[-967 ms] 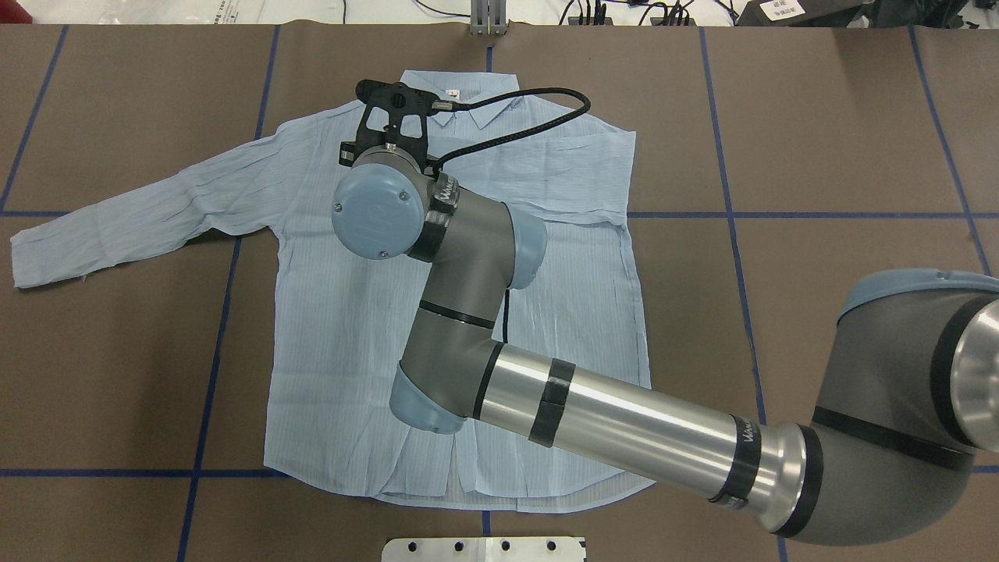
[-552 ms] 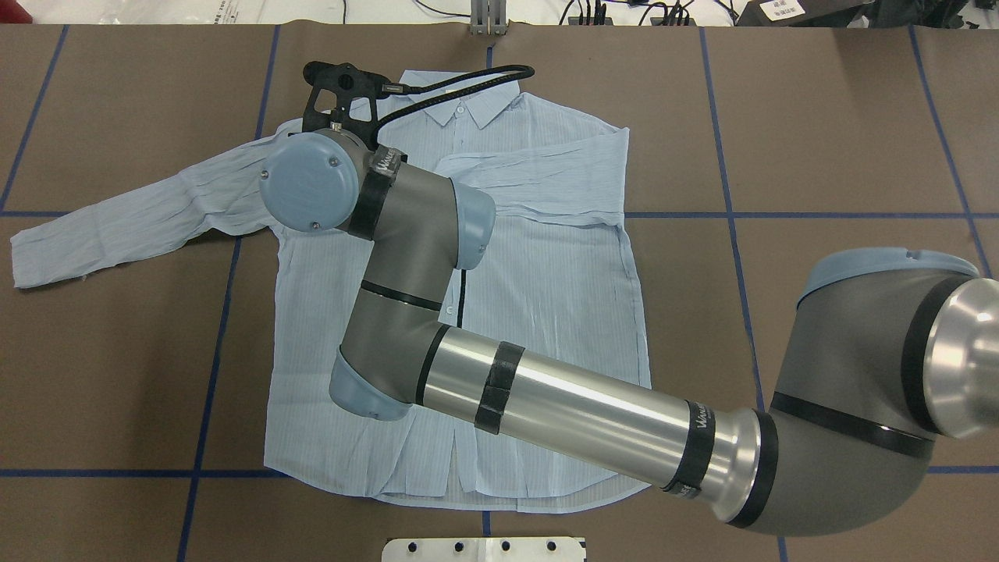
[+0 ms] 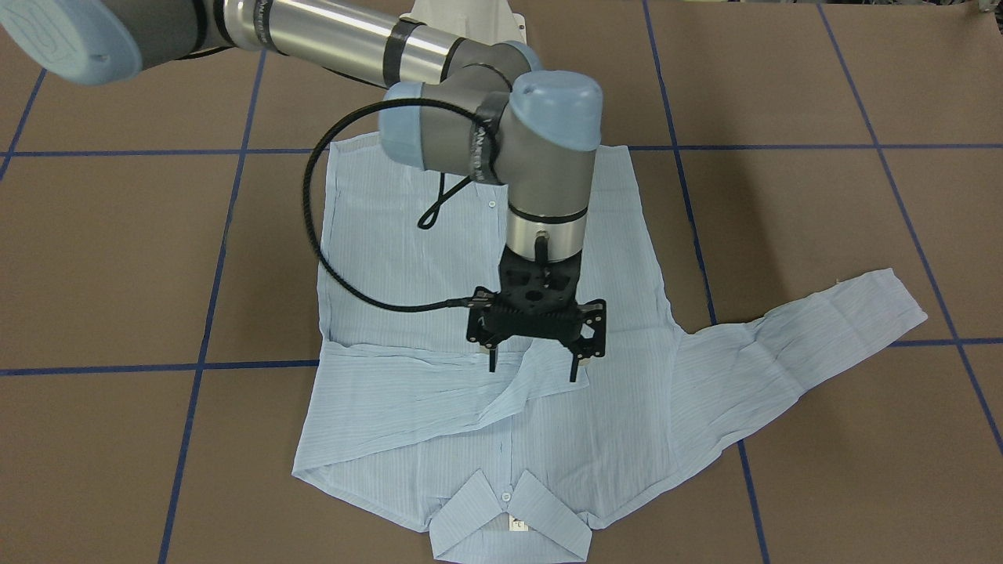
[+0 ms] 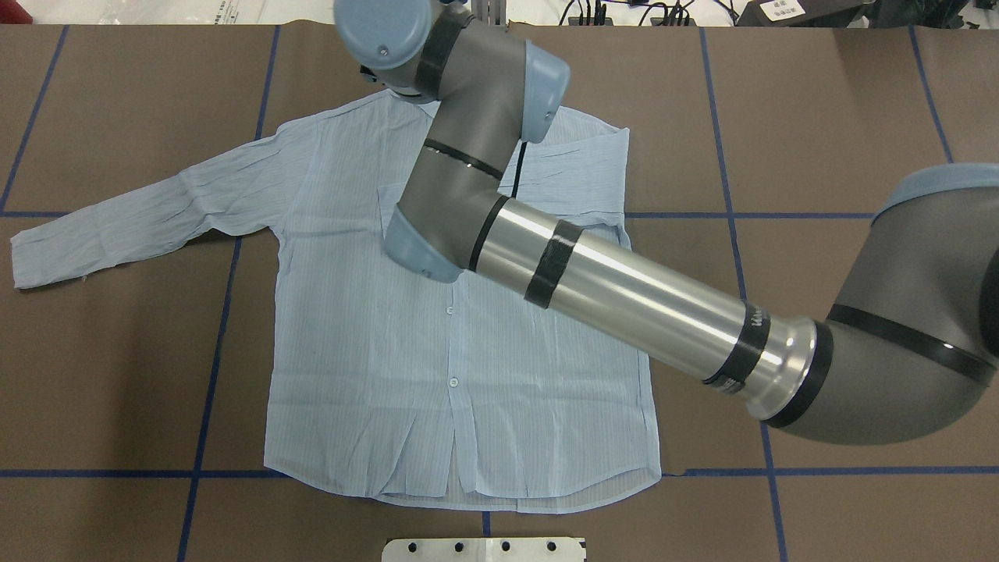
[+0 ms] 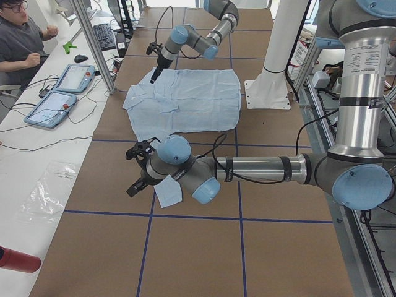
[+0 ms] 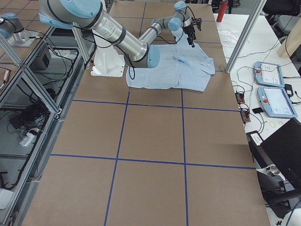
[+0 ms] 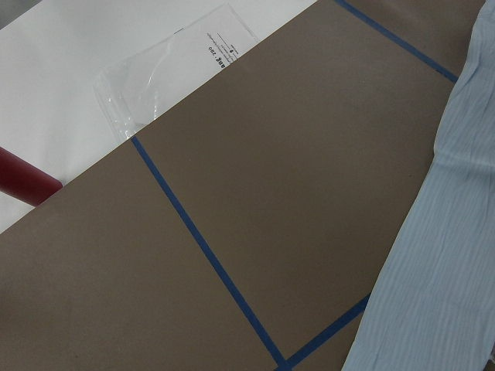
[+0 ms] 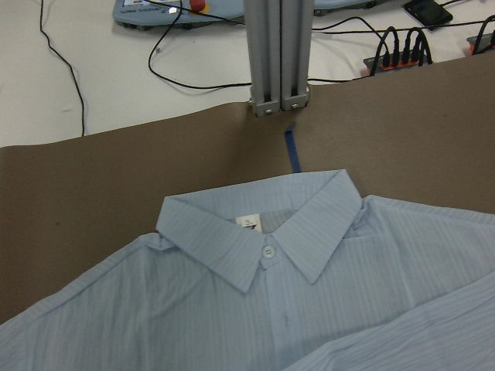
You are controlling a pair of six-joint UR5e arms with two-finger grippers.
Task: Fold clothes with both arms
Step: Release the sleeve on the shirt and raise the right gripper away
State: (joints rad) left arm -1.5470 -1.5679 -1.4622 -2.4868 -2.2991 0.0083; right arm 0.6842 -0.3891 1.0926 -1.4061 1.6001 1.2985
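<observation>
Right pincer (image 3: 536,363) spread, risen off shirt (image 3: 392,258), sleeve (image 3: 407,392) left folded; left pincer (image 5: 133,172) unclear

A pale blue shirt (image 6: 164,70) lies spread on the brown worktop (image 6: 150,141) (one sleeve folded across its chest), with the right arm (image 6: 123,40) holding its pincer (image 6: 189,38) above it.

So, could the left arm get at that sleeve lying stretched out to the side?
Probably yes. The left gripper hovers close beside the cuff end of the sleeve, with nothing lying between them, and the right arm is away over the chest of the shirt.
</observation>
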